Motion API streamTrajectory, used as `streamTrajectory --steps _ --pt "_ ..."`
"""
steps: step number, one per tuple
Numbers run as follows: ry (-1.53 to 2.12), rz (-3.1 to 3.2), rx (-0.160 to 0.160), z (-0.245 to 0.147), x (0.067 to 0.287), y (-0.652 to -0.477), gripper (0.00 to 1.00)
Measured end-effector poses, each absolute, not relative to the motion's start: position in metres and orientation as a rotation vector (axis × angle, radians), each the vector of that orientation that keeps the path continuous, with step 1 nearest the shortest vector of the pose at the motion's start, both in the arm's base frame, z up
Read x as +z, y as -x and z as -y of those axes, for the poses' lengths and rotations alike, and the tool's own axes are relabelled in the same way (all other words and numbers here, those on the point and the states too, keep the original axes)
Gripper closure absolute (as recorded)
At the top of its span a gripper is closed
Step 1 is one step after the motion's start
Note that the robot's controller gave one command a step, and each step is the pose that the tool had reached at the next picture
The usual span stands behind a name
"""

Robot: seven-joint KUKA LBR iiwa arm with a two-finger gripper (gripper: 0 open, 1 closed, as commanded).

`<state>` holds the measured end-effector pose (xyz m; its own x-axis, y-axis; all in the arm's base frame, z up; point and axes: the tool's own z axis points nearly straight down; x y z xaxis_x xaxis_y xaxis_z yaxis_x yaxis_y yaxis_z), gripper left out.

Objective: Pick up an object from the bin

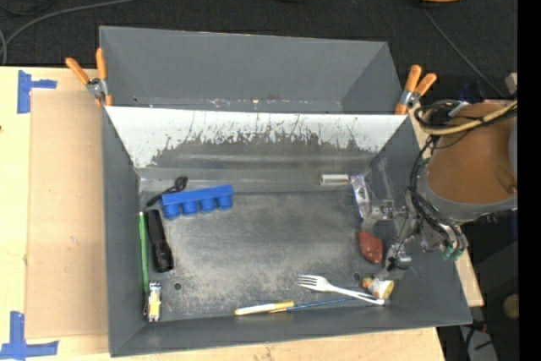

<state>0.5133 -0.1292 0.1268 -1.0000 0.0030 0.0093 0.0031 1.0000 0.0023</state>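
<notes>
Your gripper (396, 256) sits low at the right side of the bin (254, 80), just beside the red-brown lump (370, 246), likely because that lump is nearest to grab (you cannot tell if it is clenched or let go).

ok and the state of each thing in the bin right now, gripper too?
gripper: low at the right side of the bin, beside the red-brown lump
red-brown lump: on the floor, left of the gripper
fork: flat, front right, tines pointing left
blue block: flat, back left
black bar: flat along the left wall
yellow stick: flat along the front wall
</notes>
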Motion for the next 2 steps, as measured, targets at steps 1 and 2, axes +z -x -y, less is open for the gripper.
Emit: streamTrajectory --steps 1,2 --pt "-0.002 3.140 -0.001 0.129 0.131 -0.515 0.00" --pt "0.217 3.129 -0.003 0.094 0.074 -0.488 0.00"
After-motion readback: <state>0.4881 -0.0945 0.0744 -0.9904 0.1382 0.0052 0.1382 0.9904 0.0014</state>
